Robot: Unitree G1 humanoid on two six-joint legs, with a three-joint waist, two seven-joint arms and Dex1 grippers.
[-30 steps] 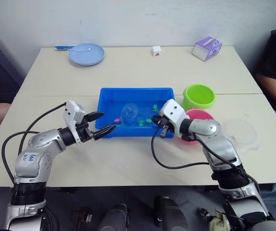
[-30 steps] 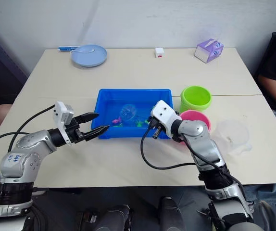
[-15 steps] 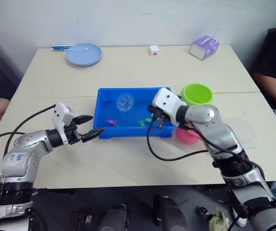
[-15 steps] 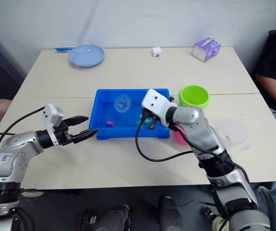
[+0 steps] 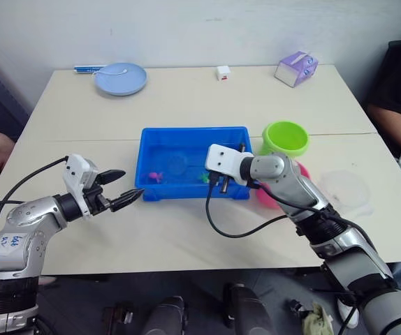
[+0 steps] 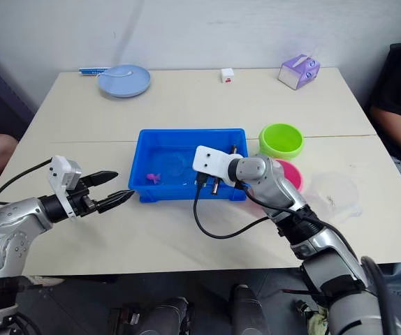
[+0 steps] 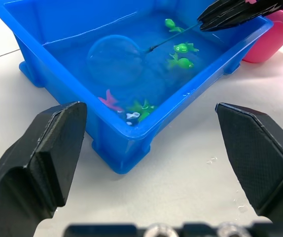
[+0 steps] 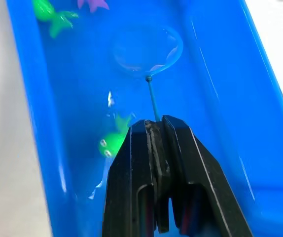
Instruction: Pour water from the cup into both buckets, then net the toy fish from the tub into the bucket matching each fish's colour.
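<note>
Net [image 8: 146, 49] hoop has dropped from mid-air into blue tub [image 5: 239, 134] water; right gripper [image 8: 156, 136] clamps its handle, left gripper [image 5: 120, 188] hangs open over beige table [image 5: 186, 98].

The right gripper [image 8: 156, 129] covers the upper part of the net [image 8: 149, 52] handle, and its arm hides much of the pink bucket [image 5: 300, 169]. At the table's [image 5: 186, 98] right edge, a person [image 5: 399, 98] is cut off by the frame. The clear cup [image 5: 346, 190] near that edge is too faint to outline.
</note>
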